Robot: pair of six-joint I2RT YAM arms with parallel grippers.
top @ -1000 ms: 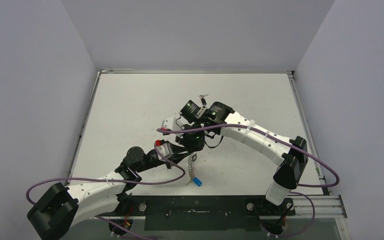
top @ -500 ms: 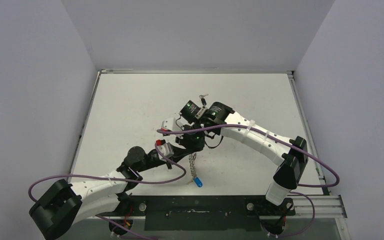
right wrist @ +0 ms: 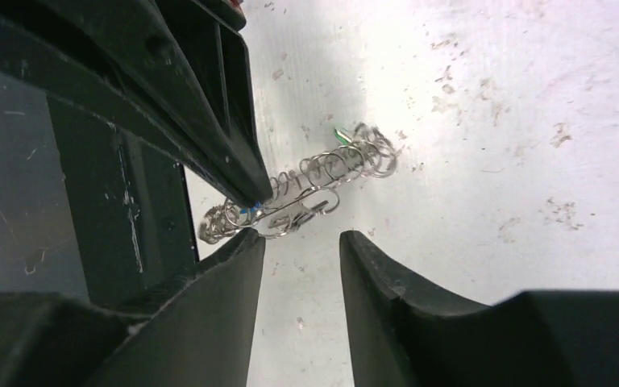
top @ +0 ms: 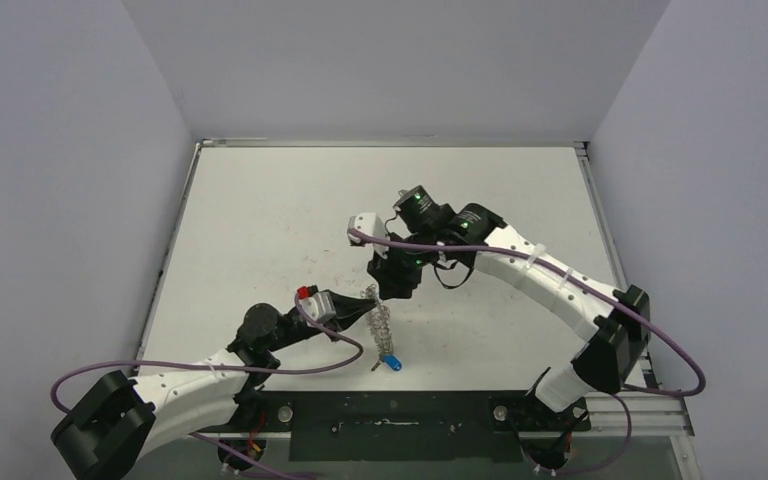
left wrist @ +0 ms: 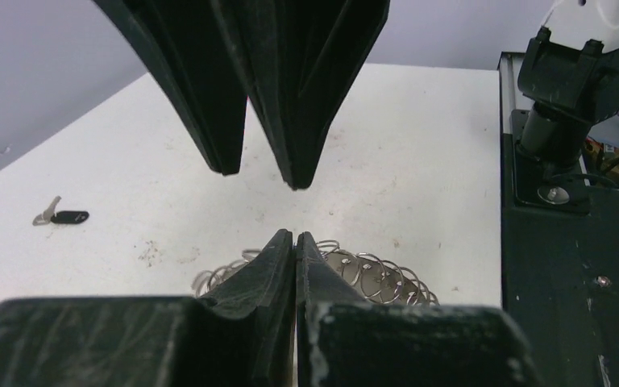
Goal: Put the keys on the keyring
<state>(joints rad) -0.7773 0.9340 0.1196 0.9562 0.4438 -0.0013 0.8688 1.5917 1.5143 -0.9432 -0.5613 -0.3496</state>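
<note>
The keyring (top: 381,322), a silvery ring of wire loops, stands on edge near the table's front middle. My left gripper (top: 364,302) is shut on its rim; in the left wrist view the loops of the keyring (left wrist: 371,276) fan out just behind the closed left gripper (left wrist: 294,235). My right gripper (top: 384,291) hangs open just beyond the ring, nothing between its fingers. In the right wrist view the right gripper (right wrist: 301,235) gapes below the keyring (right wrist: 306,189). One of the keys (left wrist: 60,216), small with a black head, lies on the table farther off.
A blue-headed key (top: 393,364) hangs at the ring's near end, close to the black base rail (top: 390,412). A green tip (right wrist: 341,135) shows at the ring's far end. The right arm's base post (left wrist: 568,89) stands at the table edge.
My right gripper has opened and drawn back slightly, off the ring. My left gripper has closed fully and shifted slightly to the left with the ring.
</note>
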